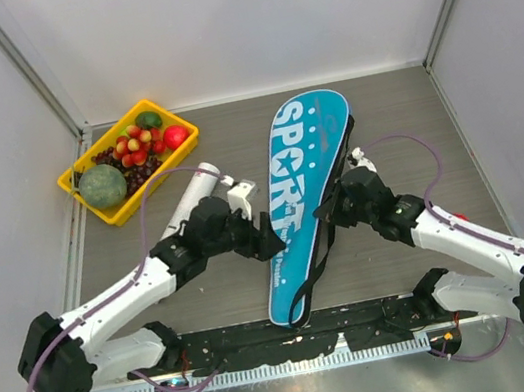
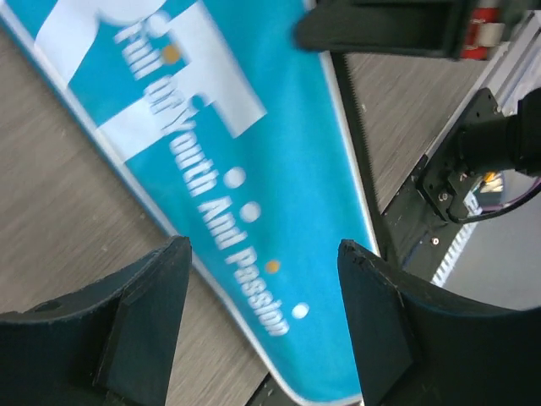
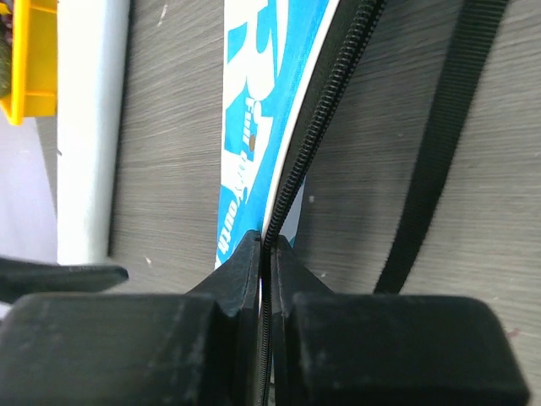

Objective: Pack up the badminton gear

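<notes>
the right gripper (image 3: pixel 265 245) has its jaws clenched on the black toothed zipper edge (image 3: pixel 325 110) of the blue racket-shaped fabric bag (image 1: pixel 302 163), pinching the rim where the cover meets the side. that grip looks meant to lift or peel the flap, or to steady the rim so the zip can run. just at 3 o'clock of the pinch, a black woven strap (image 3: pixel 439 144) lies loose on the grey wood-grain table (image 1: pixel 399 111).

the left gripper (image 2: pixel 264 249) has its jaws spread wide and holds nothing; it hovers over the bag's narrow handle end, probably to pin that end down while the other arm works the edge.

in the top view the bag is mid-table, its right edge held up off the table by the right gripper, head toward 12 o'clock, tail toward 6. the long white cylinder tube (image 1: pixel 187 201) rests at 9 o'clock of it, not touching, not yet packed. no rackets or shuttlecocks show; whether they are inside cannot be told. the yellow plastic tray (image 1: pixel 88 199) of fruit sits at 10 o'clock, apart.
</notes>
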Robot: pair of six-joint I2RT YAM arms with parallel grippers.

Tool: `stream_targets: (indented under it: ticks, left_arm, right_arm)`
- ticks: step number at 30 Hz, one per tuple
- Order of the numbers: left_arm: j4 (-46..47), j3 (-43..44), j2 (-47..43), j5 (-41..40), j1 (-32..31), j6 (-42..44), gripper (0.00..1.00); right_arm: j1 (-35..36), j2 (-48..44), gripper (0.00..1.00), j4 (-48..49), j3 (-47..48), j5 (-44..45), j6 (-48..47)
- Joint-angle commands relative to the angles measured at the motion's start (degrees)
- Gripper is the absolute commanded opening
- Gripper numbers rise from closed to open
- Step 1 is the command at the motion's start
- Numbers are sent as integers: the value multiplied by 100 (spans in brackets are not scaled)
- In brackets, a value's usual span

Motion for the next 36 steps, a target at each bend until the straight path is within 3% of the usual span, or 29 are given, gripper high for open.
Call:
stream_targets:
  ticks: [1,10,22,36]
  left_arm:
    - [34,492,-353,-1678,-1070,705,74]
    - [999,-34,-485,-3798,-2363,1689,77]
    - [1343,115,473,-4757,-3014,2410,79]
    - [1739,62,279,-5267,-3428,2516,80]
  right_arm:
    - [416,-329,5,336,435,676,1062]
    - [857,-330,5,433,646,799,2056]
    - [953,-347,5,592,532,940,2479]
    - [944,-154,5,662,593,923,2672]
